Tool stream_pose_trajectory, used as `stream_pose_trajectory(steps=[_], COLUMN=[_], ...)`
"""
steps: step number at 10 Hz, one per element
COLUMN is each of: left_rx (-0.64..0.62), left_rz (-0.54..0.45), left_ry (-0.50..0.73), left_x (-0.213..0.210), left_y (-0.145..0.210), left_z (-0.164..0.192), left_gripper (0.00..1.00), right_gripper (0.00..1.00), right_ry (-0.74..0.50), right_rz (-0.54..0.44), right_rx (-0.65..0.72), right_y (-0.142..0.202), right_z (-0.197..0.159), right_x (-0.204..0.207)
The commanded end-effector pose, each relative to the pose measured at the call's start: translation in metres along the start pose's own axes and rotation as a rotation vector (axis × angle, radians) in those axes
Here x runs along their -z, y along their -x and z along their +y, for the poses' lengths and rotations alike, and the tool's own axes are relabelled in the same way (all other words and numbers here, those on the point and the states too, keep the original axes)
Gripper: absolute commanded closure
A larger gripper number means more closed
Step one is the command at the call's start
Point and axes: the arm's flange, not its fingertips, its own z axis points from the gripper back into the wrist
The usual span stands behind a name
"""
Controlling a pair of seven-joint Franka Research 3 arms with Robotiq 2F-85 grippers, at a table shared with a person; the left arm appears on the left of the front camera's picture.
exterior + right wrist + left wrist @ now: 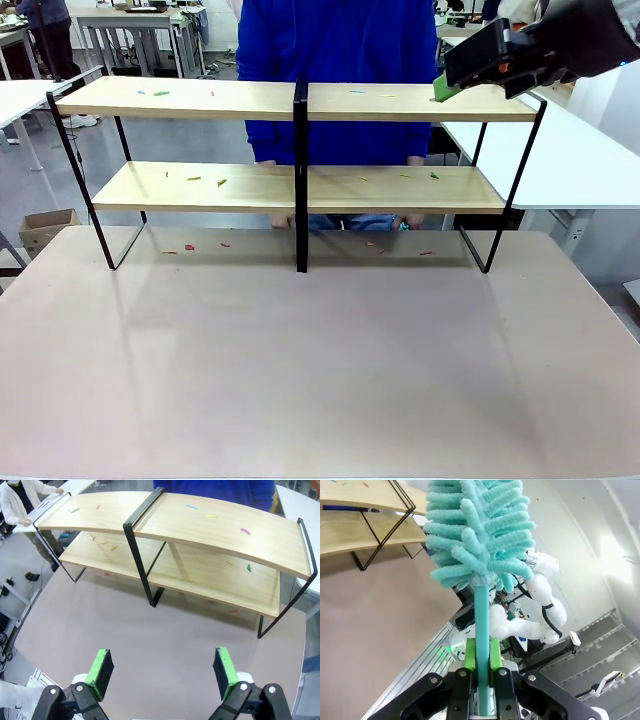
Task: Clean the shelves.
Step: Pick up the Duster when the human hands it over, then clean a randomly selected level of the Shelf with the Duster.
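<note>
Left gripper [481,655] is clamped tight on a teal duster [475,530]. The thin handle [481,620] is pinched between the green pads [470,656], and the fluffy head stands straight up above the fingers. In the left wrist view it sits off one end of the shelves [350,530], well apart from them, over the table edge.

Right gripper [161,655] is wide open and holding nothing. It hangs high over the table [165,630] on the robot's side, looking down at the shelves [200,530]. In the front view it shows at top right [445,85], level with the upper board's right end.

Shelves [200,98] stand across the far side of the table [320,360], with the black post [300,175] in the middle. Small coloured scraps [161,93] lie on both boards, a few more on the tabletop under the lower one. A person in a blue top [340,60] stands just behind the shelves.
</note>
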Motion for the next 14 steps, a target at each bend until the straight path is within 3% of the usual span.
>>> stream_pose_trajectory(steps=[1, 7, 8, 9, 11, 12, 13, 14], left_rx=[0.014, 0.014, -0.003, 0.004, 0.07, 0.043, -0.002, -0.065], left_rz=[0.01, 0.01, -0.003, 0.167, 0.664, 0.825, 0.927, 0.92], left_ry=[-0.003, -0.003, -0.003, -0.006, 0.055, 0.008, -0.033, -0.114], left_x=[-0.003, -0.003, -0.002, 0.035, 0.14, 0.188, 0.23, 0.26], left_y=[0.002, 0.002, 0.001, -0.008, -0.016, -0.009, 0.001, 0.008], left_z=[-0.001, -0.001, 0.0, -0.004, -0.014, -0.011, -0.003, 0.01], left_gripper=[1.0, 1.0, 0.87, 0.87, 0.87, 0.87, 0.87, 0.87], right_gripper=[0.0, 0.0, 0.0, 0.0, 0.0, 0.0, 0.0, 0.0], right_ry=[0.001, 0.001, 0.001, 0.001, 0.001, 0.001, 0.001, 0.001], right_rz=[-0.001, -0.001, -0.001, -0.001, -0.001, -0.001, -0.001, -0.001], right_rx=[0.002, 0.002, 0.002, 0.002, 0.002, 0.002, 0.002, 0.002], right_y=[-0.001, -0.001, -0.001, -0.001, -0.001, -0.001, -0.001, -0.001], right_z=[0.0, 0.0, 0.0, 0.0, 0.0, 0.0, 0.0, 0.0], right_x=[0.0, 0.0, 0.0, 0.0, 0.0, 0.0, 0.0, 0.0])
